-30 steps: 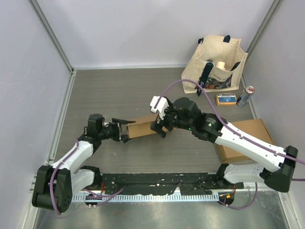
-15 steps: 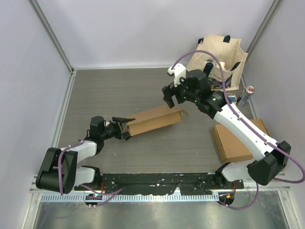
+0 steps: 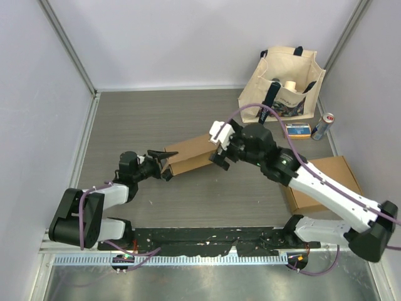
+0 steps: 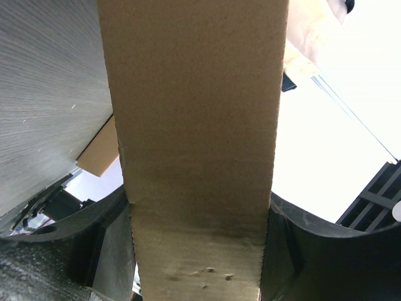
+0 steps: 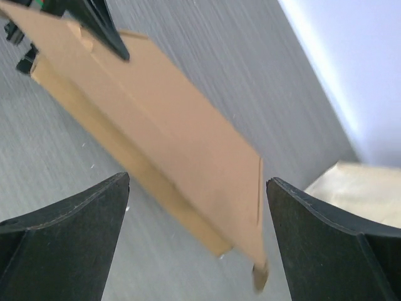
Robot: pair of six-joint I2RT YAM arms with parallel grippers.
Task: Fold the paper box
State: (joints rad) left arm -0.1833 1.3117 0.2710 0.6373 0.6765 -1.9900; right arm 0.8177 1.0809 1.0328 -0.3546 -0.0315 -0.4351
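Your paper box (image 3: 191, 155) sits just left of centre in the top view, slanting from lower left to upper right. It looks like an opened-up sleeve with no flap folded, so I'd judge nearly all the folding is left. Your left gripper (image 3: 164, 164) is clamped on its lower-left end (cardboard fills the gap between the fingers), arm stretched low. Your right gripper (image 3: 220, 153) sits at the other end, jaws spread wide, gripping nothing.

Left pincer (image 3: 164, 165) clamps the paper box (image 3: 191, 153), arm low; right pincer (image 5: 197, 182) gapes wide, arm extended.
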